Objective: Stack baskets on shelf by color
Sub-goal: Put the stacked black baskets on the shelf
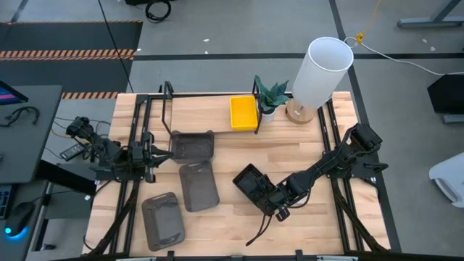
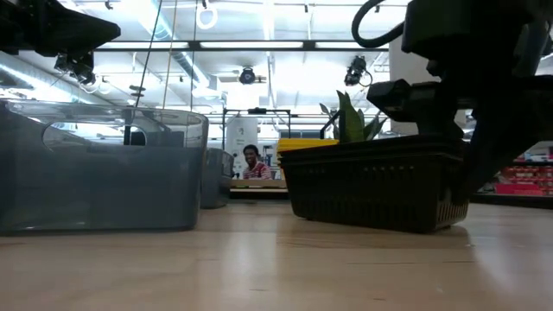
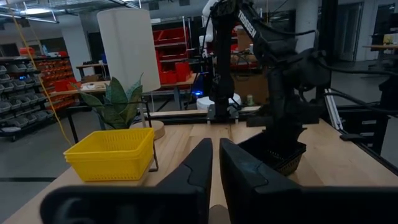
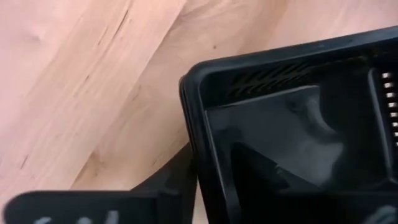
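My right gripper (image 1: 270, 201) is shut on a black basket (image 1: 252, 183) at the table's middle, toward its near edge; the basket also shows in the low view (image 2: 376, 186), low over the tabletop. A yellow basket (image 1: 243, 112) stands on the shelf (image 1: 203, 107) at the far side and shows in the left wrist view (image 3: 112, 152). Three smoky-grey baskets (image 1: 192, 146) (image 1: 198, 185) (image 1: 162, 220) lie on the table at the left. My left gripper (image 1: 150, 154) is shut and empty, just left of the farthest grey basket. My right gripper holds the black basket by its rim wall near a corner (image 4: 208, 155), one finger inside the basket (image 4: 280, 143) and one outside (image 4: 165, 183). The fingers come slanting down from the table's right. Whether the basket's bottom rests on the table, I cannot tell.
A white cylindrical lamp (image 1: 320, 71) on a round wooden base and a small potted plant (image 1: 270, 96) stand at the far right beside the shelf. Black frame rails run along both table sides. A person (image 2: 251, 162) sits in the room behind.
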### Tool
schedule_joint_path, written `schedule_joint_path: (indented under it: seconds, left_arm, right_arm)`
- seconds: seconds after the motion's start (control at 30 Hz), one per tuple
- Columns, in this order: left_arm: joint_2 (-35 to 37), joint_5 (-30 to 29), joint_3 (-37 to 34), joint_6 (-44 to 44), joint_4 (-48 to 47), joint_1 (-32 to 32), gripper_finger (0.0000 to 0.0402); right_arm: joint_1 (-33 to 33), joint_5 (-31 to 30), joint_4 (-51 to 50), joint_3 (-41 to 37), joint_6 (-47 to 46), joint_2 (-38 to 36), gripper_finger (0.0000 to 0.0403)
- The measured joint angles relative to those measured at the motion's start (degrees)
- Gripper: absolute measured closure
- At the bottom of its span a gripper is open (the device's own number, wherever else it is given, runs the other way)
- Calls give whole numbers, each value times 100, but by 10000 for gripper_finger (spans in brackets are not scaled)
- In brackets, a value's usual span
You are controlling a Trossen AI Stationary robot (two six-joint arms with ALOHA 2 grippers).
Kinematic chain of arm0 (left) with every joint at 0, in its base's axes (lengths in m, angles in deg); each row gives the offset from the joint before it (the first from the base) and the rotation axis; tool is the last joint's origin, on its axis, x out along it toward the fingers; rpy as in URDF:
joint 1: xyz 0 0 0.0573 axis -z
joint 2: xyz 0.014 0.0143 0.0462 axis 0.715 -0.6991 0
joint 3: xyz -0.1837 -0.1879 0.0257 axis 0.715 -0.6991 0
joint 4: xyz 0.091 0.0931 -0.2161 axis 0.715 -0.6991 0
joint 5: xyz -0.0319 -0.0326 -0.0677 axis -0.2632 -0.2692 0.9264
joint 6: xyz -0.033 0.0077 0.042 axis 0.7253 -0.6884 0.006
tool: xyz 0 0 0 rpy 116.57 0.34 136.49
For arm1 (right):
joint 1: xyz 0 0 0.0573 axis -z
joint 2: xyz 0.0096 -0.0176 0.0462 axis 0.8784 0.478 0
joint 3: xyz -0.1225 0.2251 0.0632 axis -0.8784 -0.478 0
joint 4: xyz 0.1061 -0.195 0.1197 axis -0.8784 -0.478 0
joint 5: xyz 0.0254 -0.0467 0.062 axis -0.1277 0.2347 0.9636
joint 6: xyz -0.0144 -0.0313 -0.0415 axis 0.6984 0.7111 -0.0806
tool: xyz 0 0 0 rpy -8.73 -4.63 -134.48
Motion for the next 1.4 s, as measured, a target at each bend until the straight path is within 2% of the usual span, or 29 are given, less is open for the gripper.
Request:
schedule_joint_path:
  seconds: [0.33,0.57,0.9,1.07,1.3,1.4]
  left_arm:
    - [2,-2,0,0,2,-1,374]
    - [0,-1,0,0,0,0,364]
    - [0,0,0,0,1,-1,373]
    - [1,0,0,-1,0,0,370]
    - [1,-1,0,0,1,1,363]
    - [1,-1,0,0,0,0,368]
  right_arm:
    - [24,87,-29,101,178,0,390]
    - [87,175,-108,221,216,0,376]
    - [104,197,-294,300,237,-11,387]
    - [276,7,-831,802,168,-11,387]
    - [332,-44,-2514,1947,-210,-13,388]
    - [334,-103,-2824,2357,-262,-22,388]
